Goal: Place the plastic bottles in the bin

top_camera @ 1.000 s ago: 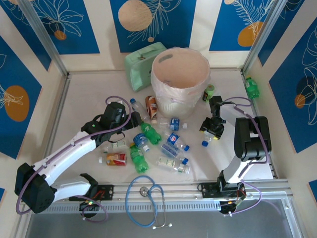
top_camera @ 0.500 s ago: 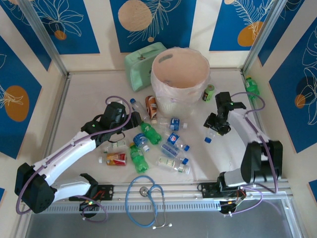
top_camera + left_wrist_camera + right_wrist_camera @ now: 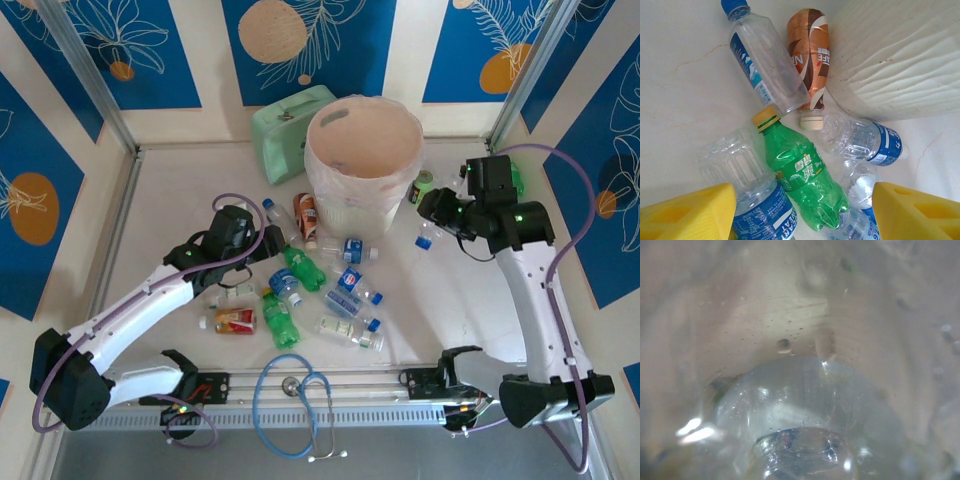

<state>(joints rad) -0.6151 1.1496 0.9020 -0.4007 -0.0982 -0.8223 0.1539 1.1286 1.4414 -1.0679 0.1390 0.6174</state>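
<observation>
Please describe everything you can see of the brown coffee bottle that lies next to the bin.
The brown coffee bottle is small, seemingly plastic, wrapped in a glossy copper-brown label with white swirls and lettering, and closed with a white cap. It lies on its side on the pale table, cap pointing toward the green bottle. One side runs close along the bin wall; contact there is unclear. A clear blue-capped bottle rests across its other side, near the cap end.

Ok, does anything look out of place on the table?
Yes: a blue stethoscope lies looped over the near rail, and a dark-green can sits right of the bin. Neither is a bottle.
</observation>
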